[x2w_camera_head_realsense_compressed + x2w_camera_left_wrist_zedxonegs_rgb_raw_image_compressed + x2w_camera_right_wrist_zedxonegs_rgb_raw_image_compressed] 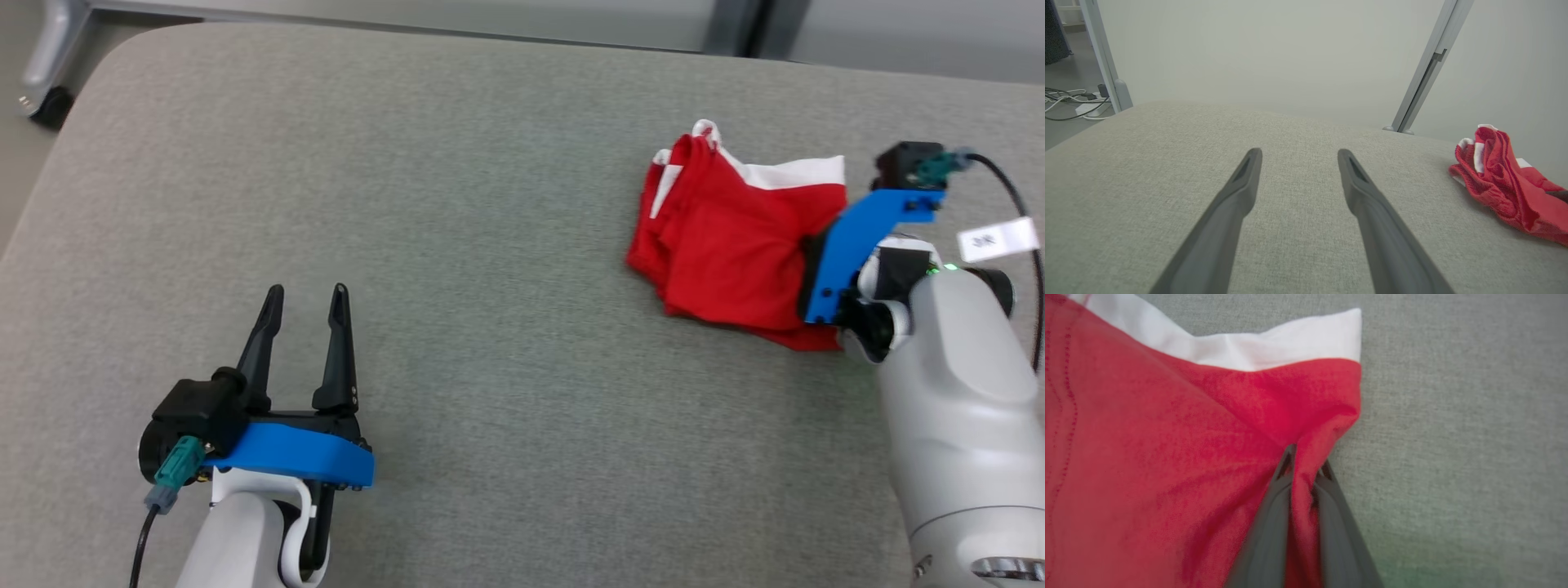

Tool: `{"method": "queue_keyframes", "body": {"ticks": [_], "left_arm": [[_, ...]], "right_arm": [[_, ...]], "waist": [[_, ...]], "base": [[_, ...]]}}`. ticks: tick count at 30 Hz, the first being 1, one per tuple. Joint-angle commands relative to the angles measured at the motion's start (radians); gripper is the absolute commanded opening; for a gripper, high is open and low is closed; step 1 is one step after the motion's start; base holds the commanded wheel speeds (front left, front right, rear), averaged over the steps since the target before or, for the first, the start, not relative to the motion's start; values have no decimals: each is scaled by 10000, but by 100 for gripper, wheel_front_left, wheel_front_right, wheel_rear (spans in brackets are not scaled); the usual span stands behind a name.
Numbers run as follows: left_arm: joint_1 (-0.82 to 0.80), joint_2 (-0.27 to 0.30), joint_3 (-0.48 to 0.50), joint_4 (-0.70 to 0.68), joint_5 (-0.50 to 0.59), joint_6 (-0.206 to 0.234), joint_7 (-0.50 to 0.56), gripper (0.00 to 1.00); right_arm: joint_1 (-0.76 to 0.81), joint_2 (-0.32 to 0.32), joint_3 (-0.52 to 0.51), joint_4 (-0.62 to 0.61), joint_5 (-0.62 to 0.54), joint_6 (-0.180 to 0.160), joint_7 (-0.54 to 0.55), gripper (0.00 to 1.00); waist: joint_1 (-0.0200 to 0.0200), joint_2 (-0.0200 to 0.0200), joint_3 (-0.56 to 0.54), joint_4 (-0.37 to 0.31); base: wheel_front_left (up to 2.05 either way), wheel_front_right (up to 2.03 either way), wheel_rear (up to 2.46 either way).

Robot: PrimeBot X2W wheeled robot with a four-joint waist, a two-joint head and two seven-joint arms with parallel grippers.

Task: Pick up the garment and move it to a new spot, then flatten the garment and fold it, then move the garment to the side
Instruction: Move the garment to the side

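Right wrist view: the right jaws were seen clenched on a pinched ridge of the garment (1167, 457), red cloth being gathered between the two tips and drawn into creases that ran away from them. Most of the garment was spread to the left of those jaws, its white band (1274, 347) lay ahead of them, and bare bench (1453, 437) was left to their right. In the head view the garment was found folded in a compact, layered bundle on the grey bench, directly under and ahead of the right jaws. The left jaws were held released, with nothing between them and only bare bench beneath; the garment was seen well off to their right. The garment was judged light, soft and limp: it could be expected to sag and trail from a single pinch and to drag on the rough bench cover rather than slide. A hold on gathered cloth near an edge, as taken here, was judged enough for lifting; for flattening, a corner or the banded hem would better be taken, one by each pair of jaws.
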Motion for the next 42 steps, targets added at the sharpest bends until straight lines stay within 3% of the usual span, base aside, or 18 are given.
{"method": "queue_keyframes", "body": {"ticks": [1, 6, 11, 16, 20, 26, 32, 38, 39, 40, 42], "left_arm": [[-19, 22, 65, -26, 50, -33, -41, 100], [178, 164, 329, -174, 129, -16, -39, 100], [104, 227, 467, -403, 216, -7, -39, 100], [-301, 245, 434, -527, 321, -39, -39, 100], [-506, 270, 249, -683, 408, -51, -39, 100], [-886, 441, 45, -817, 469, -88, 101, 100], [-1291, 609, -199, -1034, 491, -119, 259, 100], [-1558, 742, -340, -1190, 514, -125, 381, 100], [-1592, 764, -353, -1187, 503, -128, 374, 100], [-1624, 793, -371, -1169, 492, -128, 366, 100], [-1623, 820, -392, -1124, 472, -121, 357, 100]], "right_arm": [[-29, 27, 358, 120, -101, -3, -12, 0], [-678, -119, 2716, -290, 438, -1, -34, 0], [-1141, -930, 5251, -1119, 1687, -3, 338, 0], [-1405, -2342, 6975, -2403, 3310, -3, 1135, 0], [-1589, -3765, 7861, -3354, 3945, -1, 1631, 0], [-1431, -5611, 8294, -4044, 4124, -3, 1546, 0], [-1268, -6924, 8265, -3924, 3018, -5, 451, 0], [-1014, -6888, 6929, -2911, 1650, -5, -1077, 0], [-976, -6777, 6646, -2671, 1438, -5, -1274, 29], [-899, -6659, 6345, -2409, 1174, -5, -1419, 100], [-802, -6339, 5783, -2087, 785, -3, -1761, 100]], "waist": [[-1, 0, -203, -337], [-1, 0, -409, -1408], [-1, 0, -332, -2556], [-1, 0, -32, -3413], [-1, 0, 297, -3967], [-1, 0, 956, -4337], [-1, 0, 1738, -4191], [-1, 0, 2265, -3900], [-1, 0, 2300, -3866], [-1, 0, 2316, -3828], [-1, 0, 2278, -3779]], "base": [[0, 0, 0], [0, 0, 0], [0, 0, 0], [0, 0, 0], [0, 0, 0], [0, 0, 0], [0, 0, 0], [0, 0, 0], [0, 0, 0], [0, 0, 0], [0, 0, 0]]}}
